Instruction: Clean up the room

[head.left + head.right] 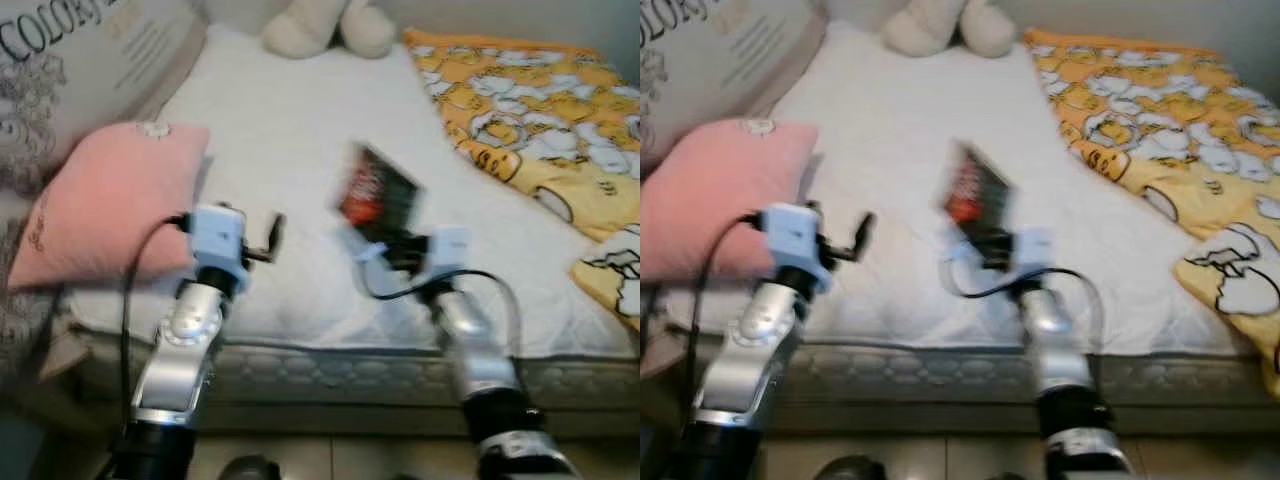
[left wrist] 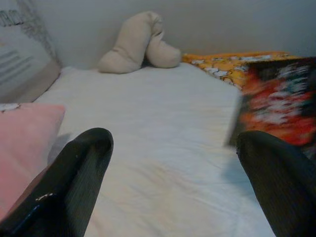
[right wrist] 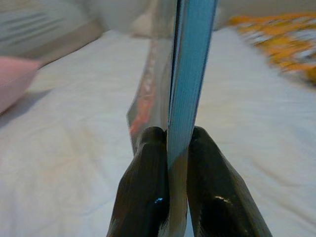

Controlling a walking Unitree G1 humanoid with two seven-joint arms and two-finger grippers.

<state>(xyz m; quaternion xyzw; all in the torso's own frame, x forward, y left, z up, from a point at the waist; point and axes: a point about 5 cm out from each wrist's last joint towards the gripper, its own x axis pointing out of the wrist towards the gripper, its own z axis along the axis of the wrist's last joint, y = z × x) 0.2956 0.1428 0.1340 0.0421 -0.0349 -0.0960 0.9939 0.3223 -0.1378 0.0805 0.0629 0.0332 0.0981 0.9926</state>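
A thin book (image 1: pixel 380 192) is held upright above the bed's (image 1: pixel 290 140) near edge, clamped at its lower edge by the right gripper (image 3: pixel 170 148). The left gripper (image 2: pixel 173 163) is spread wide, holding nothing. The book is judged light, stiff and slippery-covered; a spine-side hold is advised.

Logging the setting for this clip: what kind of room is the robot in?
Most likely a bedroom. A bed with a white mattress takes up most of the view, with a pink pillow, a yellow patterned blanket and a cream plush toy on it.

Head stereo pair high above bed (image 1: pixel 300 150); wrist cameras low, both facing it.
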